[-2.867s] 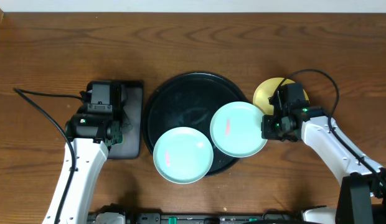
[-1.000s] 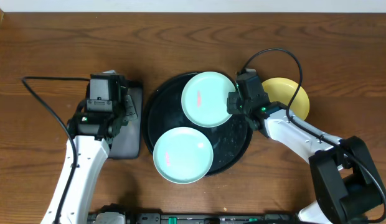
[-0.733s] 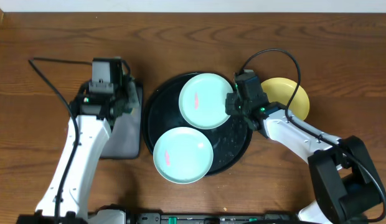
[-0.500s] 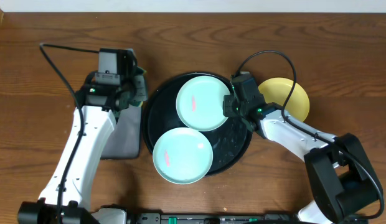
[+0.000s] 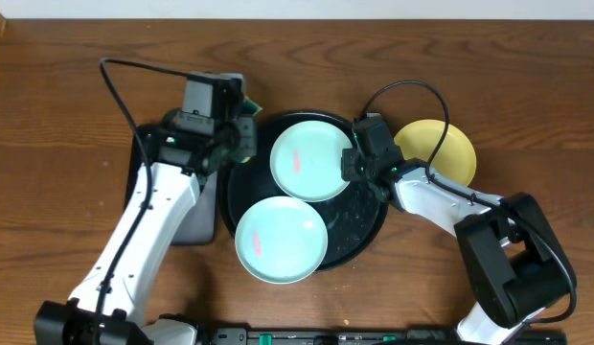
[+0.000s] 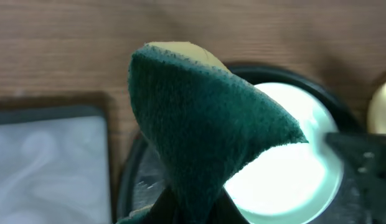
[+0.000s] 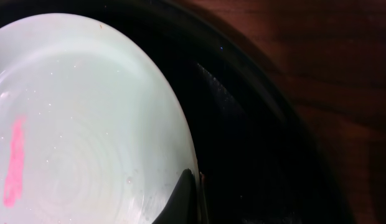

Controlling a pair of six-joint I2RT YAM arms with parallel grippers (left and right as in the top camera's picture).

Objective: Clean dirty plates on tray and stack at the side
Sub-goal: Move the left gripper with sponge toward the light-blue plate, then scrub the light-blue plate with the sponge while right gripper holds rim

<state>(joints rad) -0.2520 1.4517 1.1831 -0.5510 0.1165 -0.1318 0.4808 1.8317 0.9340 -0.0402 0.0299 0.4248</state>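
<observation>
Right pincer (image 5: 350, 165) pinches rim of upper mint plate (image 5: 311, 160); left pincer (image 5: 241, 137) clamps sponge (image 6: 205, 137) at tray (image 5: 359, 232) edge.

Wooden table (image 5: 527, 77), round black tray (image 5: 359, 228), yellow plate (image 5: 443, 149), rectangular tray (image 5: 196, 225)

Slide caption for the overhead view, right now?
Left gripper holds a green sponge at the rim of the black tray while right gripper pinches the edge of the upper mint plate.
</observation>
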